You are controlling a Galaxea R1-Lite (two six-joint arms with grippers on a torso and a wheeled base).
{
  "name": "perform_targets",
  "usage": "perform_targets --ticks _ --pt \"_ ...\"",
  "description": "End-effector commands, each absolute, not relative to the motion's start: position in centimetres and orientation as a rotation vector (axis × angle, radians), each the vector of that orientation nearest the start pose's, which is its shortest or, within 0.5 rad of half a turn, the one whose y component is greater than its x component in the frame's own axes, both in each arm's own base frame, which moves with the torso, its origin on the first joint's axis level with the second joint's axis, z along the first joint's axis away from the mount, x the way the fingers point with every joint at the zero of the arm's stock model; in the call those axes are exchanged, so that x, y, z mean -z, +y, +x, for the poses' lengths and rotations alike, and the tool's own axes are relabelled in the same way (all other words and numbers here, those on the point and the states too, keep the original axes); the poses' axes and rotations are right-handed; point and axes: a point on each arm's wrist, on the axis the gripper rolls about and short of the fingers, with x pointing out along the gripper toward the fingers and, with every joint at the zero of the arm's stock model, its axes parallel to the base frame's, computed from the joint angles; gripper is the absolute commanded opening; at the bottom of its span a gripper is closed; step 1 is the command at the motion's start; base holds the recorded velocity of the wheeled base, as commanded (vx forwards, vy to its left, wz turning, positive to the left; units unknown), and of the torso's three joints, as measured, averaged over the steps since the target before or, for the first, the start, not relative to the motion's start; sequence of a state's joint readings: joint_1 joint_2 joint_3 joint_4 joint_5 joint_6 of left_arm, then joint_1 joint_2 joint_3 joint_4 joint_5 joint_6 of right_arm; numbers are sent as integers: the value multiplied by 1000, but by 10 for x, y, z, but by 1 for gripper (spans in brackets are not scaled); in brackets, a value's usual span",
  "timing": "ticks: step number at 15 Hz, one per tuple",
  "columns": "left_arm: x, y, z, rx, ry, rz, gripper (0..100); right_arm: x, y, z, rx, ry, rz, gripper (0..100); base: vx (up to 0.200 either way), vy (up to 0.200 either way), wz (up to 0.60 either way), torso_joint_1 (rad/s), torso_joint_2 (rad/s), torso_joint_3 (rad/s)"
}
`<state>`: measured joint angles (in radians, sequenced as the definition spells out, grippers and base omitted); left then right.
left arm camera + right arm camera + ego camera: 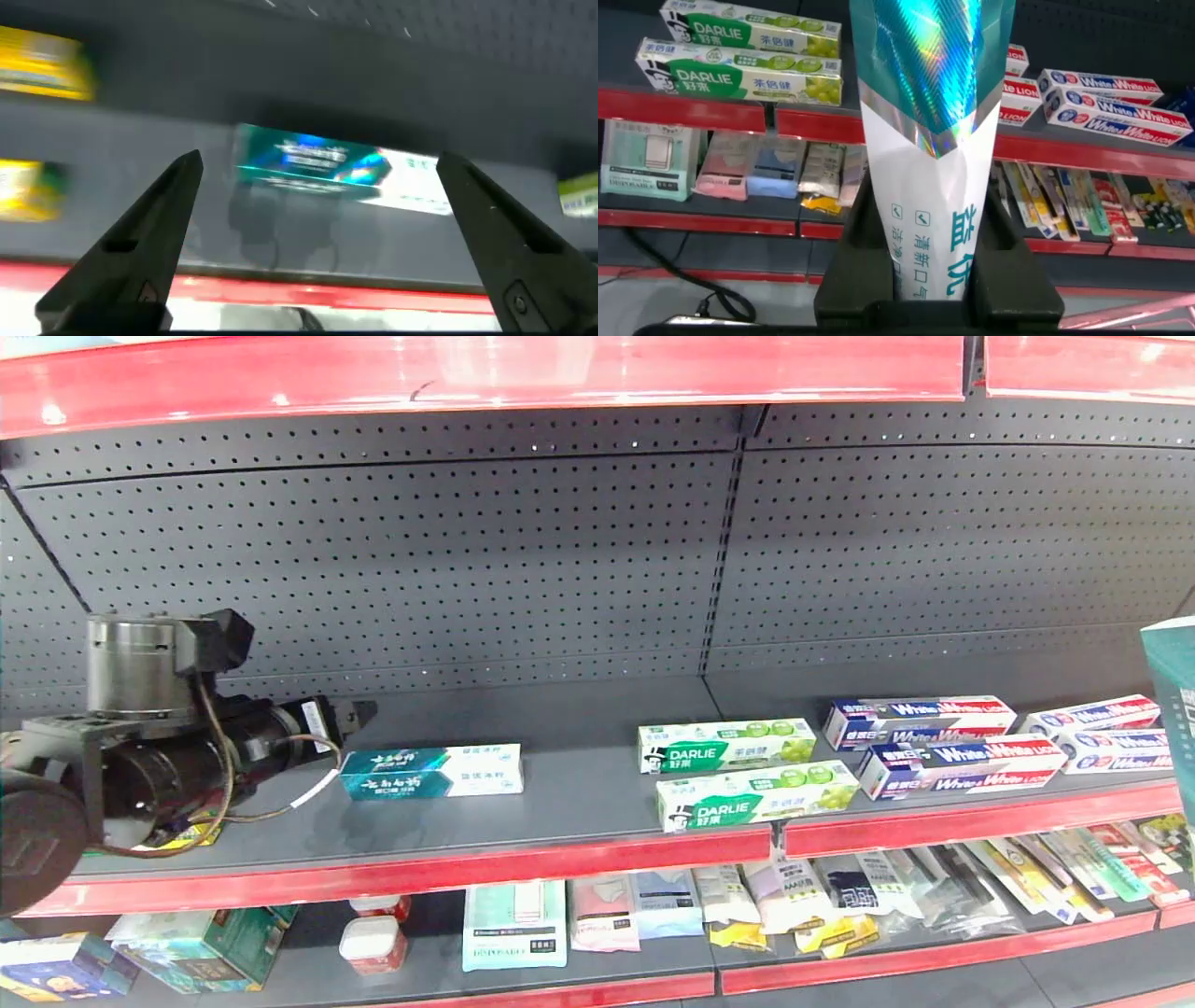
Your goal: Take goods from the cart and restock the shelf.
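Note:
A teal-and-white toothpaste box (431, 771) lies flat on the grey shelf (579, 803), left of centre. My left gripper (362, 713) hovers over the shelf just left of that box and behind it. In the left wrist view it (320, 168) is open, and the box (332, 168) lies a little beyond its fingertips. My right gripper (936, 247) is shut on the lower end of a second teal-and-white toothpaste box (932, 140), held upright in front of the shelf. The top of this box (1173, 709) shows at the head view's right edge.
Two green toothpaste boxes (738, 770) lie mid-shelf, with several blue-and-red ones (962, 747) to their right. A red strip (420, 868) runs along the shelf's front edge. The lower shelf (523, 980) holds packets, small boxes and a jar. Another red-edged shelf (485, 373) hangs overhead.

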<state>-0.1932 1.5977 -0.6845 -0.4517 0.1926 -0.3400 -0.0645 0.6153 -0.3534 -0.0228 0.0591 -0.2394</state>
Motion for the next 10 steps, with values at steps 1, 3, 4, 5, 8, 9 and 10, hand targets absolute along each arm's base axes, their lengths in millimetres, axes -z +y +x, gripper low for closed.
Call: perform_targets --ticks 1,3,4,5,8,9,10 --pt "-135 -68 293 -47 537 -226 100 -177 0 43 -52 233 -235 0 0 0 0 0 0 0" --pt "-130 -73 304 -44 548 -220 100 -176 0 43 -57 233 -249 0 0 0 0 0 0 0" --pt "-126 -75 311 -44 557 -217 100 -177 0 42 -57 231 -249 0 0 0 0 0 0 0" --pt "-122 -76 315 -44 567 -213 100 -176 0 41 -56 227 -249 0 0 0 0 0 0 0" --pt "-111 -79 326 -34 590 -184 100 -172 0 39 -57 231 -249 0 0 0 0 0 0 0" --pt "-109 -81 333 -32 586 -185 100 -170 0 39 -57 237 -249 0 0 0 0 0 0 0" --pt "-108 -81 337 -33 584 -186 100 -169 0 39 -58 240 -249 0 0 0 0 0 0 0"
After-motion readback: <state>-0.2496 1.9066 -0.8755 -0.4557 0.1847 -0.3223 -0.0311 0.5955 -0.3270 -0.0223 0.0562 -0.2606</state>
